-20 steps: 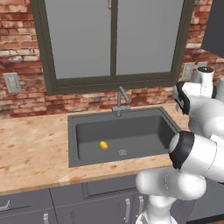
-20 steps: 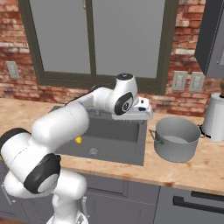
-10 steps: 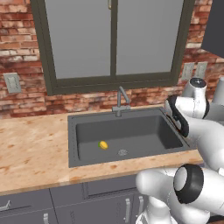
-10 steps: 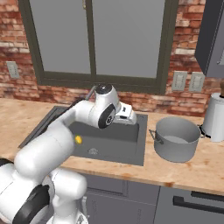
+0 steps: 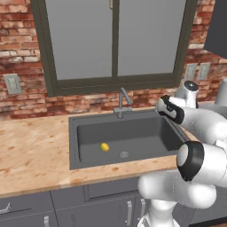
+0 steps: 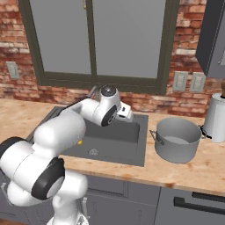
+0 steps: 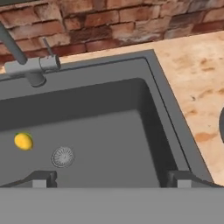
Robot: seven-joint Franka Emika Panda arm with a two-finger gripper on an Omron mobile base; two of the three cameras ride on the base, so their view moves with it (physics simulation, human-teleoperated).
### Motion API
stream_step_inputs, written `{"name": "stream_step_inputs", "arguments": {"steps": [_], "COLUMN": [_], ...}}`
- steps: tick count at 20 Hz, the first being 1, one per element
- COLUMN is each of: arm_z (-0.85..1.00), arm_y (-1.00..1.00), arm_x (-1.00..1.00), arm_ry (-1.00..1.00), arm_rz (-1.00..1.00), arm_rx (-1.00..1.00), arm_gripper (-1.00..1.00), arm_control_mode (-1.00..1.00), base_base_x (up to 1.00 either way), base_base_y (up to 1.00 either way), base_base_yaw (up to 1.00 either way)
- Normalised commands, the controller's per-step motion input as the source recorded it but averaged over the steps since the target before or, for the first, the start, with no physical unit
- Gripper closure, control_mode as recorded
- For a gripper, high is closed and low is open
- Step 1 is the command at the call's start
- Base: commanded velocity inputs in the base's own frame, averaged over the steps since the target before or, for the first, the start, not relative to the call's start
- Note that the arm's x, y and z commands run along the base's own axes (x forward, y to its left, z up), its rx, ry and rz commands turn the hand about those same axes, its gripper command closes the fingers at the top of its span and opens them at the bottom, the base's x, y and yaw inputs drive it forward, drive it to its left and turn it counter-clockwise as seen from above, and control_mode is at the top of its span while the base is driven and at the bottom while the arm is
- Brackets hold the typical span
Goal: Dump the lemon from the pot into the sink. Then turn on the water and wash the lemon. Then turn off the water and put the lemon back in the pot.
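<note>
The lemon (image 7: 23, 141) lies on the floor of the sink (image 7: 92, 103), left of the silver drain (image 7: 63, 156). From the left base it shows as a small yellow oval (image 5: 104, 146). The tap (image 7: 30, 65) stands at the sink's back rim with no water running. My gripper (image 7: 111, 178) hovers open over the right half of the basin, well apart from the lemon, with nothing between its fingertips (image 7: 43, 178). The grey pot (image 6: 178, 139) stands on the counter right of the sink (image 6: 127, 145), away from my gripper (image 6: 126, 112).
A white paper towel roll (image 6: 216, 116) stands right of the pot by the brick wall. Speckled counter (image 5: 31, 155) runs left of the basin and continues on its right (image 7: 197, 78). A window sits behind the tap (image 5: 122, 101).
The arm has shifted slightly left and down above the sink's right half. The gripper stays open. The lemon has not moved.
</note>
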Motion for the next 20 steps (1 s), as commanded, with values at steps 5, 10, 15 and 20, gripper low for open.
{"name": "stream_step_inputs", "arguments": {"steps": [5, 10, 15, 20], "arm_z": [0.00, 0.00, -0.05, -0.13], "arm_y": [0.10, 0.25, 0.31, 0.28], "arm_x": [0.69, 0.21, 0.00, 0.16], "arm_ry": [0.00, 0.00, -0.01, -0.02], "arm_rz": [0.00, 0.00, 0.00, 0.00], "arm_rx": [0.17, 0.14, 0.12, 0.10], "arm_gripper": [-1.00, -1.00, -1.00, -1.00], "arm_control_mode": [-1.00, -1.00, -1.00, -1.00], "base_base_x": [0.00, 0.00, 0.00, 0.00], "base_base_y": [0.00, 0.00, 0.00, 0.00], "base_base_yaw": [0.00, 0.00, 0.00, 0.00]}}
